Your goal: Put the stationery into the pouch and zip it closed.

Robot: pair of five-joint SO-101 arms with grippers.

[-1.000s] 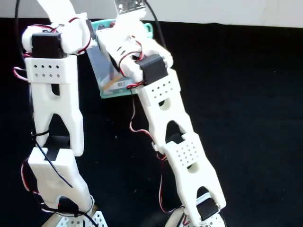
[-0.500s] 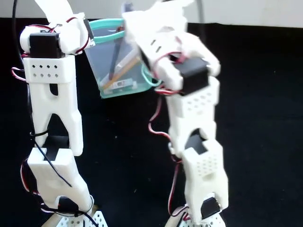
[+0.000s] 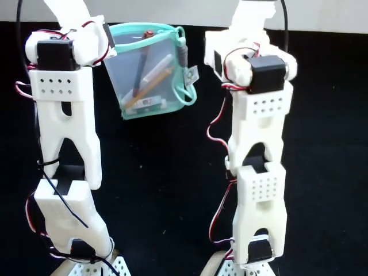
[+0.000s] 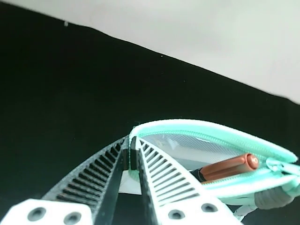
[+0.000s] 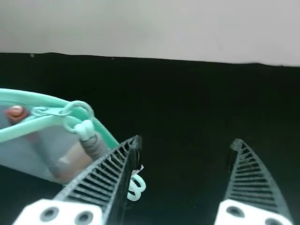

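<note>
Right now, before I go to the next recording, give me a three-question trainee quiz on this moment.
1. True or false: the left gripper is shut on the rim of the translucent mint-green zip pouch.
2. Pick one. The right gripper is: A) open, beside the pouch and apart from it; B) shut on the zipper pull; C) shut on a pencil.
3. Fill in: with the brown-capped pen poking out of its mouth, the pouch is ___ (open or closed).
Key: 1 true; 2 A; 3 open.
</note>
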